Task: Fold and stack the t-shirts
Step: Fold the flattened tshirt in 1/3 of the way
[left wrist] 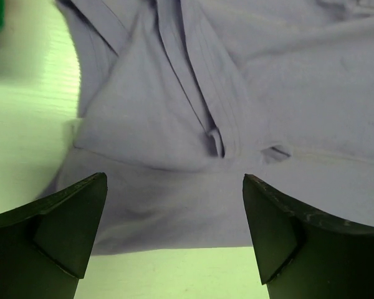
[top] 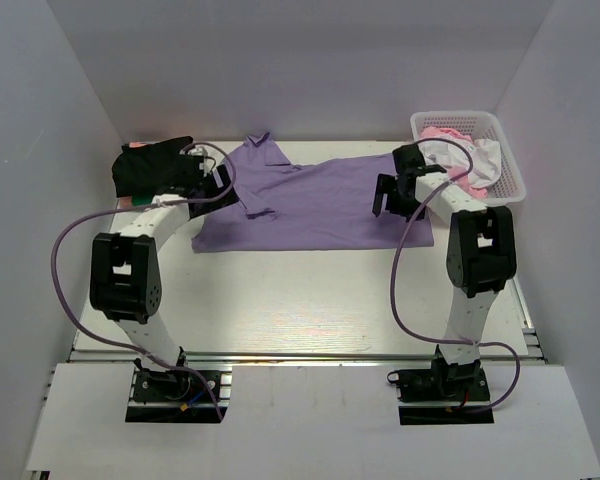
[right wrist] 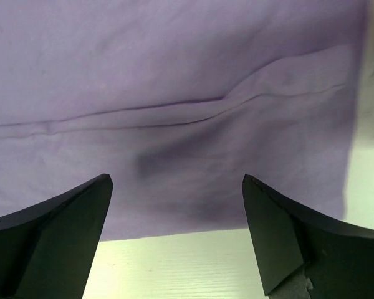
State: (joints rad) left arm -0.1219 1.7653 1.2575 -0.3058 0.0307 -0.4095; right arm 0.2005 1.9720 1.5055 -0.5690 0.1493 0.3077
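A large lavender-purple shirt (top: 300,200) lies spread across the back of the table, collar at the far left. My left gripper (top: 220,185) is open above its left sleeve and collar area; in the left wrist view (left wrist: 174,180) the placket and sleeve fold (left wrist: 193,124) lie between the open fingers. My right gripper (top: 392,197) is open over the shirt's right edge; the right wrist view (right wrist: 174,180) shows the wrinkled purple cloth (right wrist: 187,112) and its hem. A black shirt (top: 145,165) over a green one lies folded at far left. Pink and white cloth (top: 460,150) fills the basket.
A white plastic lattice basket (top: 510,170) stands at the back right corner. White walls close in left, back and right. Purple cables loop from both arms over the bare near table (top: 300,300).
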